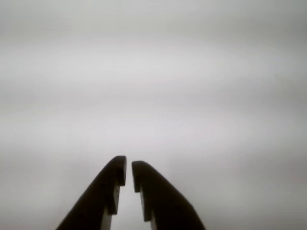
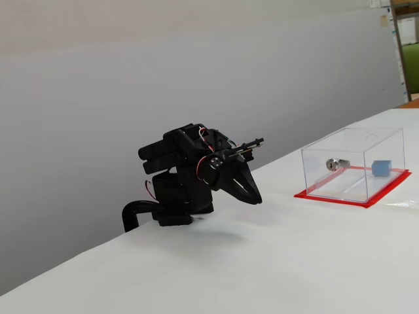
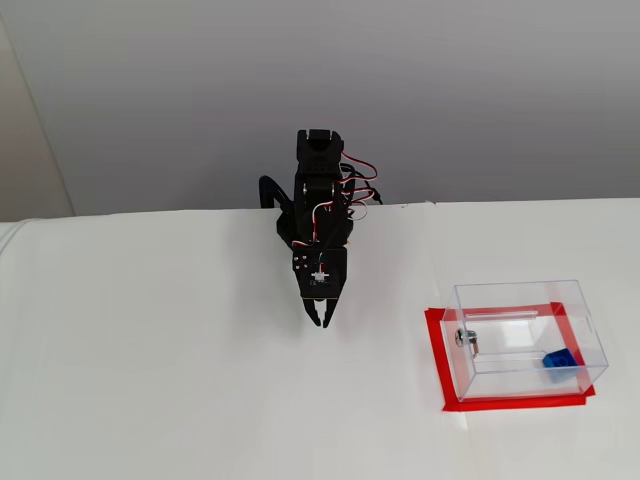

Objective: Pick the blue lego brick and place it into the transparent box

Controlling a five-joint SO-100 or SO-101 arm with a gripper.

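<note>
Already, from my wrist view, I see only my own gripper [image 1: 128,173]: two dark fingers drawn almost together with a thin slit between them and nothing held, over bare white table [image 1: 153,72]. Neither task thing shows here.

Next, in a fixed view from the side, I am folded low at my base, gripper [image 2: 254,196] pointing down toward the table [image 2: 262,275], well apart from the transparent box [image 2: 353,163]. The blue lego brick [image 2: 381,168] sits inside that box, near its far end wall, away from the silver lock [image 2: 337,164].

Last, in a fixed view from the front, my gripper [image 3: 320,320] hangs to the left of the transparent box [image 3: 525,335], jaws nearly shut and empty. The blue lego brick [image 3: 559,359] lies on the box's red base [image 3: 437,345], in the corner farthest from me.

By my reckoning the placing is done; nothing seems left but resting.
</note>
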